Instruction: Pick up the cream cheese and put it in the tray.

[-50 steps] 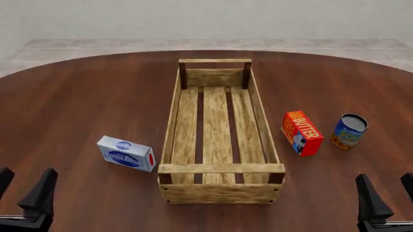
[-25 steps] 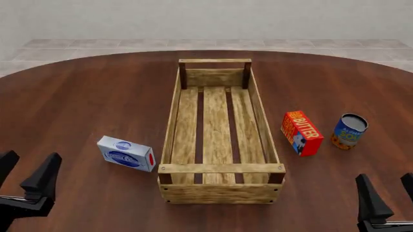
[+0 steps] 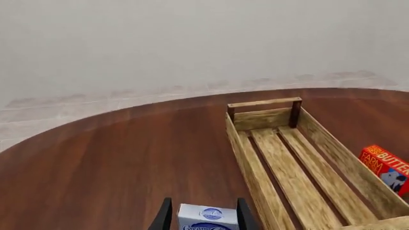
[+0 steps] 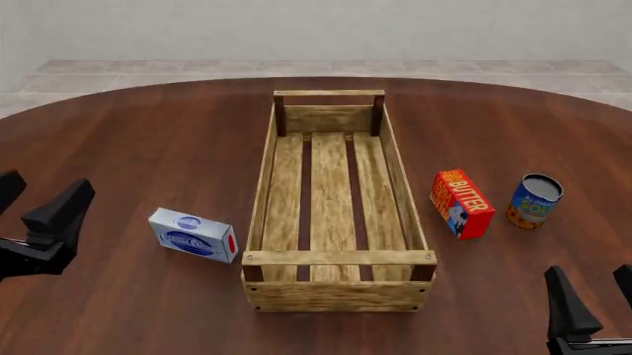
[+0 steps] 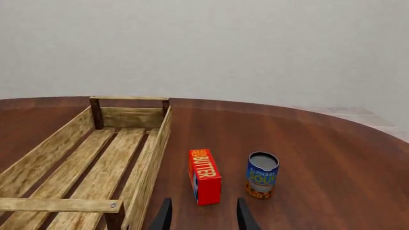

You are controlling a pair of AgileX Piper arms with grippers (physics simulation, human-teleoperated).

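The cream cheese (image 4: pixel 192 234), a white and light-blue box with a red dot on its end, lies on the table just left of the tray (image 4: pixel 341 257), a long wooden slat crate. My left gripper (image 4: pixel 38 196) hovers open to the left of the box, apart from it. In the left wrist view the cream cheese (image 3: pixel 208 216) shows between the two dark fingers (image 3: pixel 164 218), ahead of them, with the tray (image 3: pixel 255 167) beside it. My right gripper (image 4: pixel 596 296) stands open at the near right with nothing in it.
A red-orange BUTTER box (image 4: pixel 461 203) and a blue and orange can (image 4: pixel 534 200) stand right of the tray. In the right wrist view the butter box (image 5: pixel 204 176) and the can (image 5: pixel 262 175) lie ahead of the right gripper (image 5: pixel 203 211). The round dark table (image 4: pixel 148 148) extends beyond.
My left gripper has risen and moved forward from the near-left corner, level with the cream cheese. The right arm and all objects have stayed still.
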